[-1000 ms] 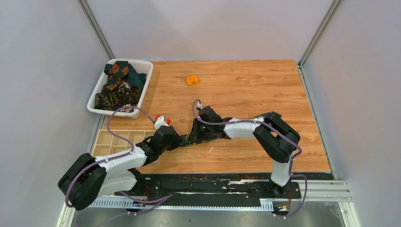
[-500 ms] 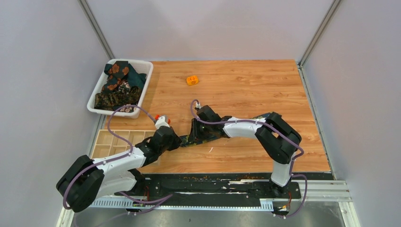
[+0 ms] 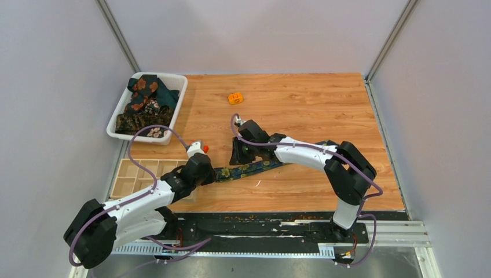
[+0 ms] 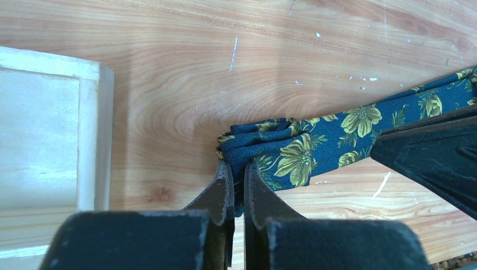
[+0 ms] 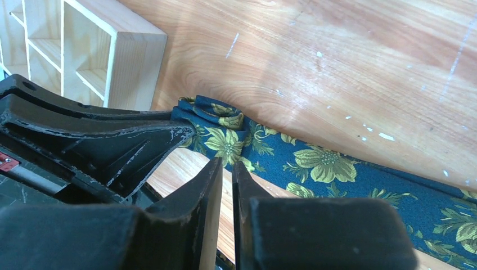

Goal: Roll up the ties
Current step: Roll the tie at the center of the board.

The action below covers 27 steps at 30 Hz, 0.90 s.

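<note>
The navy tie (image 3: 249, 169) lies flat on the tabletop (image 3: 301, 104). Its long axis runs from lower left to upper right across the middle of the top view, and your next move turns on that line. Its folded end (image 4: 264, 135) sits at the lower-left tip, and your left gripper (image 4: 237, 169) is clamped on it. In the left wrist view the 2 fingers meet on the fabric's edge, and the rest of the tie leads off to the right of that frame. So the loose length lies away from the left gripper, toward the right arm.

The right gripper (image 5: 225, 163) hangs over the tie just beside the fold, fingers nearly together with a thin slit between them. They nip no cloth.

The left arm is nearer the fold and has hold of it. To my eye, the roll must advance along the tie's axis toward the upper right, so turn the fold that way. The wooden tray (image 3: 139, 174) lies just left of the fold, apart from it.
</note>
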### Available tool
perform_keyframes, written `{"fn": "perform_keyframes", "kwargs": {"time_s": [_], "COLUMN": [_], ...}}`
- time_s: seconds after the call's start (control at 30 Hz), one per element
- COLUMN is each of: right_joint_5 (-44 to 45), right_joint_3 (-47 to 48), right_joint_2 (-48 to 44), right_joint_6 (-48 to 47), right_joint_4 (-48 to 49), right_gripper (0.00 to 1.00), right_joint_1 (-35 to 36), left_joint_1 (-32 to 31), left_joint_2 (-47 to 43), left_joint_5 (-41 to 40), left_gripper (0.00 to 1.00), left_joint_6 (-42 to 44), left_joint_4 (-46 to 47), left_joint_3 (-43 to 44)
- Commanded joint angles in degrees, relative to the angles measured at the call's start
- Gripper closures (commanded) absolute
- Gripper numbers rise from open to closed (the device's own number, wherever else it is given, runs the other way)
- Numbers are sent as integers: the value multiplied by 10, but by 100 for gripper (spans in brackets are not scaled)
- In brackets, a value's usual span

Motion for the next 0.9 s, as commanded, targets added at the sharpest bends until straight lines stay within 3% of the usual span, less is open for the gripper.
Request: {"fn": "perform_keyframes", "kwargs": {"time_s": [0.0, 0.27, 0.87], "right_joint_5": [0, 1, -20], "right_joint_3": [27, 43, 63], "right_joint_2": [16, 58, 111], "right_joint_6": [-5, 0, 17], "right_joint_4": [-1, 11, 40], "right_gripper": [89, 97, 98], "right_joint_1": [15, 22, 48], "left_joint_1": [1, 0, 1], "left_joint_2": [-13, -30, -29], "left_joint_5": [-19, -15, 1], "left_gripper": [100, 100, 100], "left_joint_6": [24, 32, 46], "left_joint_4": [-45, -72, -104], "left_joint_3": [28, 43, 85]}}
